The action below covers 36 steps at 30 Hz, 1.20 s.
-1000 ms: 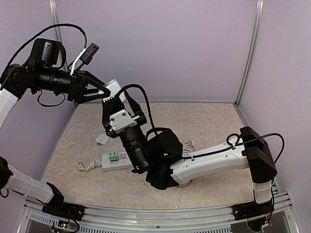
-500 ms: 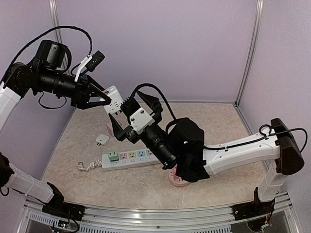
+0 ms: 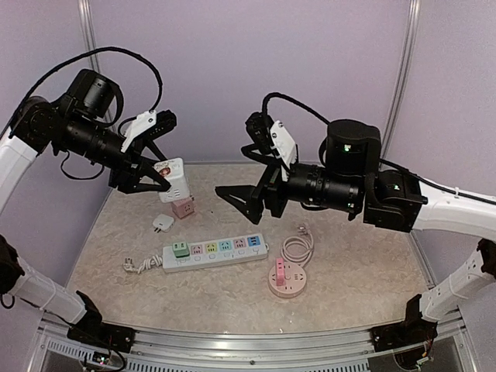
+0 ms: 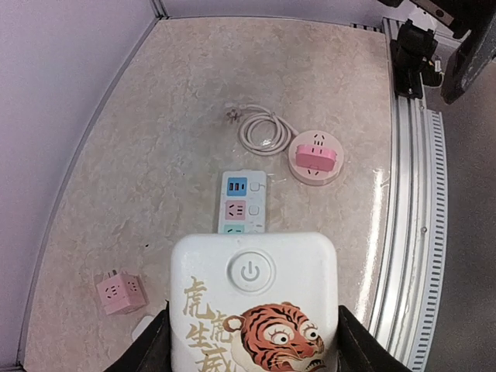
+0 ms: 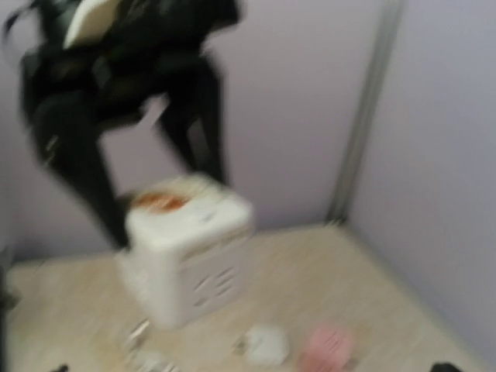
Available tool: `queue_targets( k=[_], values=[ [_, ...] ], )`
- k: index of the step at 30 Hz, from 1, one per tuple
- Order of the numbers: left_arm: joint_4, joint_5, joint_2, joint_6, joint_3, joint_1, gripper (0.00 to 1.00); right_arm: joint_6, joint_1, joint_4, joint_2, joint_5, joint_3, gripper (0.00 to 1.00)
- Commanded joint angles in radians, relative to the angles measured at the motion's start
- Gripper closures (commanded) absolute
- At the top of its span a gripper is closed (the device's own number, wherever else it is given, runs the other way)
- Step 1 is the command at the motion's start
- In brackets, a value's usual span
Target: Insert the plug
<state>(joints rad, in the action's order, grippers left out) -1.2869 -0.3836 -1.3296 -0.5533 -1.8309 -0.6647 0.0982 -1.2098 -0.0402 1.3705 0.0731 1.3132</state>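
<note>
My left gripper (image 3: 161, 180) is shut on a white cube plug (image 3: 173, 179) with a tiger picture and a power button, held in the air over the table's back left. In the left wrist view the cube (image 4: 254, 298) fills the bottom, with a black finger on each side. The white power strip (image 3: 215, 253) with coloured sockets lies flat below; its end also shows in the left wrist view (image 4: 242, 203). My right gripper (image 3: 243, 203) is open and empty, in the air above the strip's right end. The right wrist view is blurred and shows the cube (image 5: 186, 260).
A pink cube socket (image 3: 183, 207) and a small white plug (image 3: 162, 223) lie back left. A round pink socket (image 3: 288, 277) with a coiled white cord (image 3: 297, 248) lies right of the strip. Purple walls close the back and sides; a metal rail (image 4: 403, 232) runs along the table's edge.
My right arm has swung up and to the right, off the power strip, leaving it uncovered. My left gripper has moved down with the cube.
</note>
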Motion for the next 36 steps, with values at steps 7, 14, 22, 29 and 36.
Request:
queue_targets(
  k=[7,14,22,29,36],
  values=[
    [0.174,0.202,-0.001,0.215,0.044,-0.031,1.0,-0.126,0.025,0.129,-0.009,0.013,-0.03,0.02],
    [0.279,0.357,-0.015,0.535,0.058,-0.023,1.0,-0.148,0.022,-0.086,0.123,0.203,0.024,0.07],
    [0.281,0.341,-0.032,0.587,0.059,0.001,1.0,-0.044,0.017,-0.066,0.384,0.173,0.273,0.0],
    [0.285,0.313,-0.028,0.601,0.081,0.008,1.0,0.0,0.017,-0.068,0.488,0.204,0.418,0.0],
    [0.283,0.302,-0.03,0.588,0.076,0.01,1.0,0.041,0.018,-0.037,0.548,0.259,0.486,0.0]
  ],
)
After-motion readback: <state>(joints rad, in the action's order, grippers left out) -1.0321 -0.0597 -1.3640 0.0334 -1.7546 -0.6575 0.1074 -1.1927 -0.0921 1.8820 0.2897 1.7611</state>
